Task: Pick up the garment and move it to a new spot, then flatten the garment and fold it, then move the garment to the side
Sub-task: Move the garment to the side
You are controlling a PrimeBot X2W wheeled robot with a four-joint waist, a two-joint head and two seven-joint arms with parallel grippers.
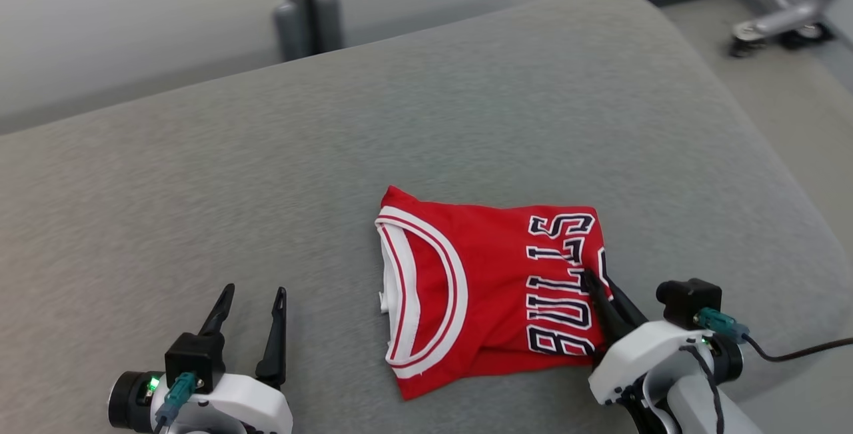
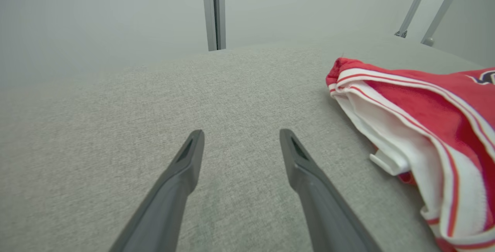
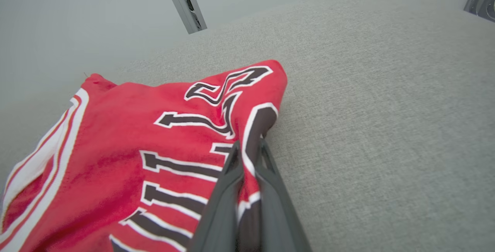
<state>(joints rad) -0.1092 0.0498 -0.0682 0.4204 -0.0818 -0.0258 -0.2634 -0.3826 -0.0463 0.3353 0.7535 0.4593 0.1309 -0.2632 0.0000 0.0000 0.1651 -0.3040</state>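
- Grey padded surface (image 1: 466, 101): it spans most of what you see in the head view, and its rounded far edge falls away to a pale floor (image 1: 753, 94).
- Red jersey (image 1: 493, 287): you find it lying folded on the padding, right of centre and toward the robot's side. A white-and-red trimmed opening faces the robot's left. The black "BULLS" lettering runs sideways along the part nearest the right arm.
- Right gripper (image 1: 598, 277): it is clamped on the jersey's right edge, beside the lettering. In the right wrist view you see red and black-printed cloth (image 3: 127, 128) pinched between the two dark fingers (image 3: 216, 205), which are drawn close together (image 3: 249, 143). The rest of the cloth lies on the padding.
- Left gripper (image 1: 256, 289): released, jaws spread wide, holding nothing. It is low over bare padding and well apart from the jersey. In the left wrist view (image 2: 241, 132) the trimmed opening (image 2: 425, 101) lies off to the right of the fingers.
- Upright post (image 1: 306, 1): grey, beyond the far edge.
- Wheeled metal frame (image 1: 780, 17): on the floor, far right corner.
- Black cable (image 1: 800, 353): it trails from the right wrist.
- White tag (image 2: 388, 163): it pokes out at the trimmed opening.
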